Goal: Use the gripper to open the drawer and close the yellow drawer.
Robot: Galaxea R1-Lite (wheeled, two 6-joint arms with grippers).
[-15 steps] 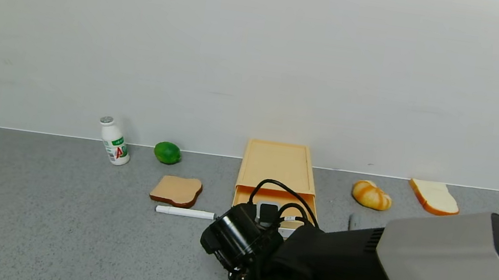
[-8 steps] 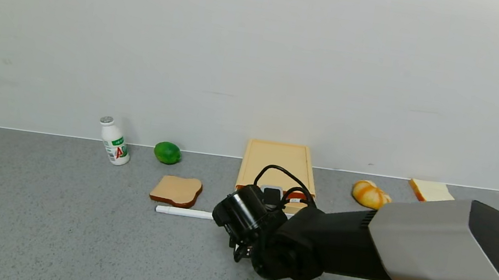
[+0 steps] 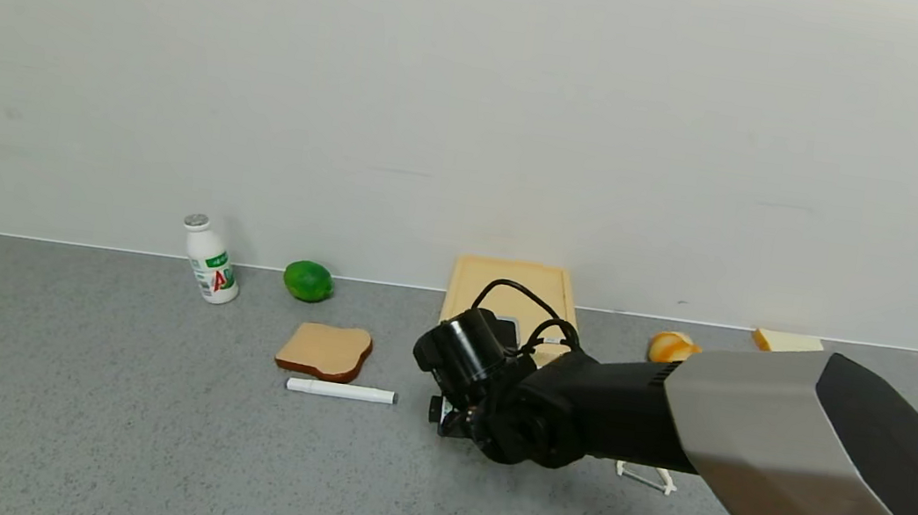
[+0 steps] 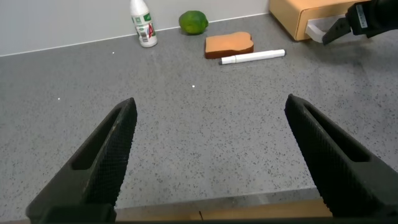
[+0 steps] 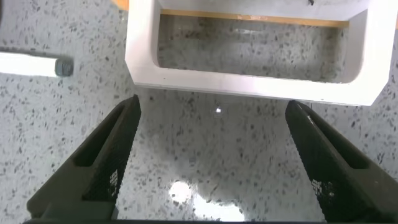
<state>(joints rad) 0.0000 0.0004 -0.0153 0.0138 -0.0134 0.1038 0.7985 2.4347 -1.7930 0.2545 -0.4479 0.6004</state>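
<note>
Your right gripper [image 5: 211, 162] has pushed forward toward the wall over the last second, and the yellow drawer [image 3: 512, 291] has slid back into its casing (a second ago its tray stood well out). The jaws now stand open against the white handle [image 5: 249, 56].

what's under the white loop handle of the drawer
In the right wrist view, bare speckled grey countertop shows through and beneath the white handle, along with a strip of the drawer's yellow edge. The right claw is open against it. The drawer's inside is hidden.
</note>
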